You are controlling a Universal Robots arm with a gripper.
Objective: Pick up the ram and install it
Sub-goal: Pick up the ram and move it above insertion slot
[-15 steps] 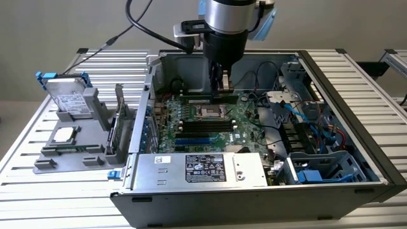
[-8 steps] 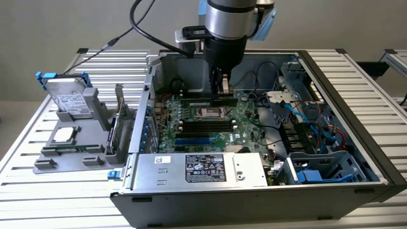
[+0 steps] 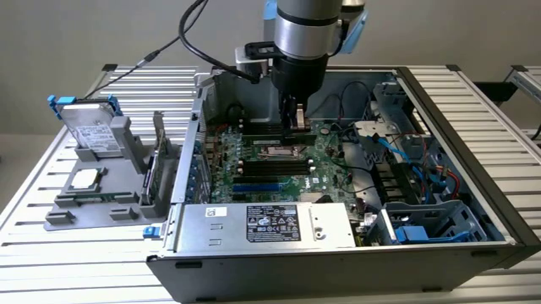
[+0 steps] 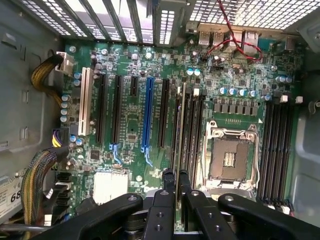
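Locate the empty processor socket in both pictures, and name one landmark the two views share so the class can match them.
Exterior view: the empty processor socket sits in the middle of the motherboard, just in front of the gripper, between two banks of black memory slots.
Wrist view: the socket lies between the same two banks of slots.
Shared landmark: the blue expansion slot.

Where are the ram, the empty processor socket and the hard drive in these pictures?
ram [image 4: 180,125]: wrist view, its thin edge.
processor socket [image 4: 231,159]: wrist view, its bare middle.
hard drive [image 3: 91,132]: exterior view, its labelled face.
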